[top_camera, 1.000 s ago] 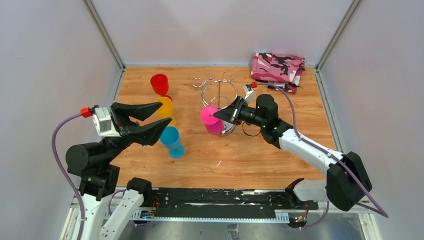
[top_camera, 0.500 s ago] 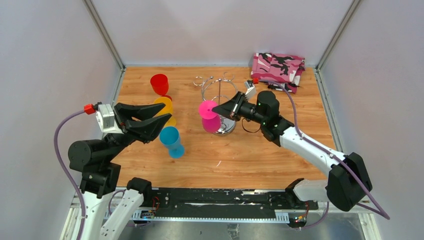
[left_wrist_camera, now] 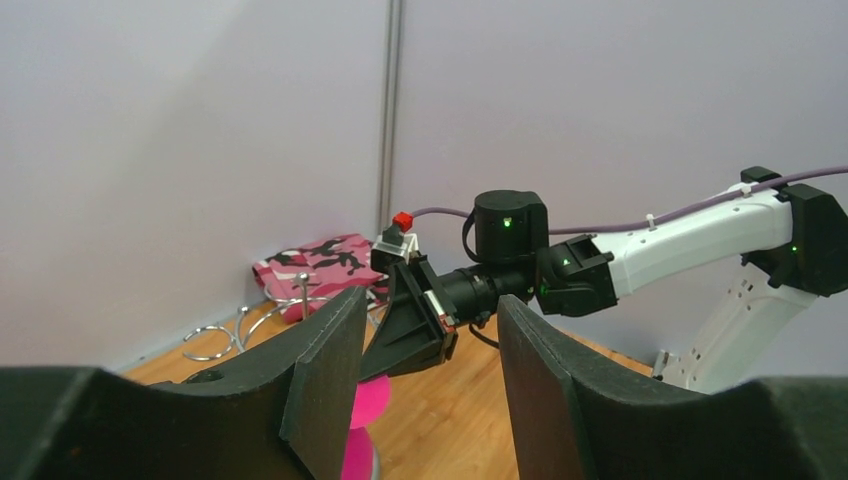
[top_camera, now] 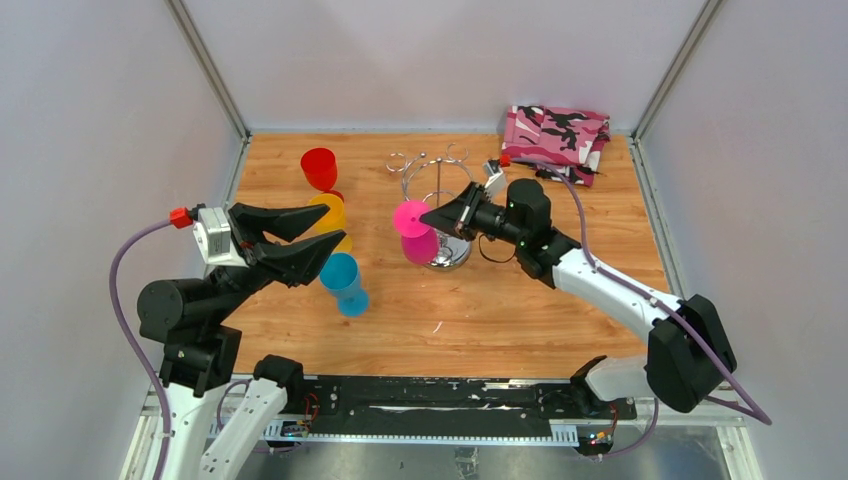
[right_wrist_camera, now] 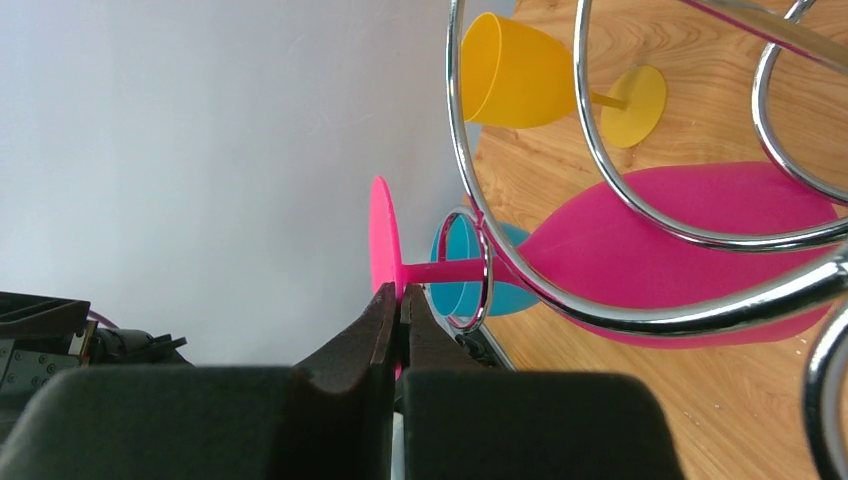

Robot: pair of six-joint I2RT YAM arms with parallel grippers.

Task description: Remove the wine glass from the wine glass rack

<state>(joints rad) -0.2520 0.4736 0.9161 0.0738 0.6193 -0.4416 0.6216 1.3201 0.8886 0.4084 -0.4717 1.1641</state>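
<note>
1. On the wine glass rack's front hook: pink wine glass inverted, stem within the curl.
2. Right gripper clamped on its foot; the next move is probably to slide the stem clear.
3. Left gripper gaping, empty.

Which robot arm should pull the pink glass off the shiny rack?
The right. Its fingers are shut on the foot of the pink glass at the rack. The left fingers are open, off by the blue glass.
</note>
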